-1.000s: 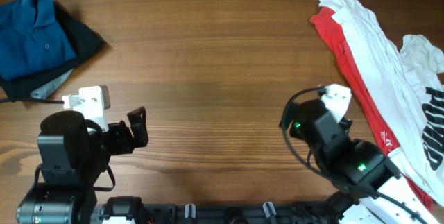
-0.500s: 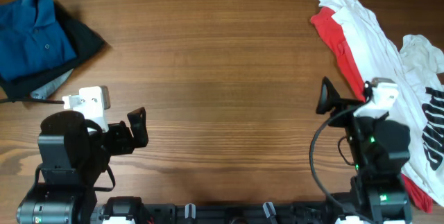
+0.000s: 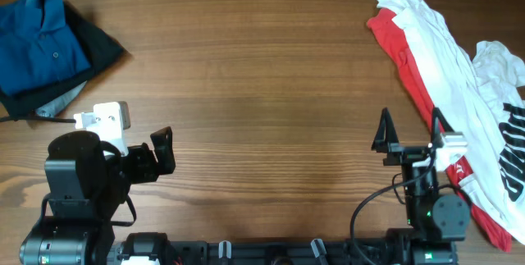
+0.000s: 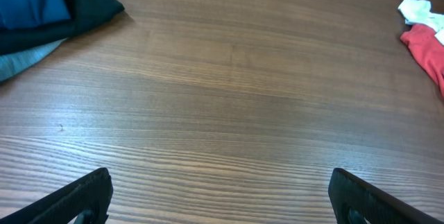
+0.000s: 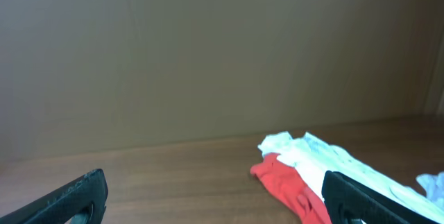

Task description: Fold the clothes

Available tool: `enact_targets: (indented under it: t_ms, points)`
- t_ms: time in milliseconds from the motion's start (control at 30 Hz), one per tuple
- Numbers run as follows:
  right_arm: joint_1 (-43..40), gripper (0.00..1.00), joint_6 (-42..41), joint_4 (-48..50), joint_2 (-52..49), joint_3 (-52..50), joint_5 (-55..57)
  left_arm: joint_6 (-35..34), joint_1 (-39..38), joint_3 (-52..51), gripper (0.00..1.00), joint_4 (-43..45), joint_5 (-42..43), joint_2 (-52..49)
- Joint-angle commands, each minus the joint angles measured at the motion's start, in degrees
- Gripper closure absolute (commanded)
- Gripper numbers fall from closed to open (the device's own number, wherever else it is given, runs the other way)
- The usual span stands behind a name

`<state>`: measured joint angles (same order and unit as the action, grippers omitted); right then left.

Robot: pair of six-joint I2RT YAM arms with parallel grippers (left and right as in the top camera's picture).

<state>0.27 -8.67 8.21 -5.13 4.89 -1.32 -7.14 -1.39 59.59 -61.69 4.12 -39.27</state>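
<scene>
Blue polo shirt point(image 3: 37, 45) shows overhead, hidden from right wrist view

Lab-like setup, wooden table point(image 3: 262, 93), plain wall point(image 5: 208, 57)

Open wood table point(image 3: 262, 93) between blue polo heap point(image 3: 37, 47) and red-white shirts point(image 3: 435, 60)

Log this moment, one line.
left gripper: open, empty | right gripper: open, empty | blue polo: far left | red and white shirts: crumpled, right
</scene>
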Motion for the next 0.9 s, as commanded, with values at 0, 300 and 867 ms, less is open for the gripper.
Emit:
enact_targets:
  t_ms: [0, 300, 867]
  points:
    - [-0.2, 0.0, 1.1, -0.3, 5.2, -4.6, -0.6, 0.5, 0.0, -0.1, 0.0, 0.1, -0.6, 0.3]
    - [-0.1, 0.0, 1.1, -8.2, 4.9, -4.6, -1.8, 0.5, 0.0, -0.1, 0.0, 0.1, -0.6, 0.3]
    - [-0.1, 0.0, 1.2, -8.2, 4.9, -4.6, -1.7, 0.5, 0.0, -0.1, 0.0, 0.1, -0.6, 0.3]
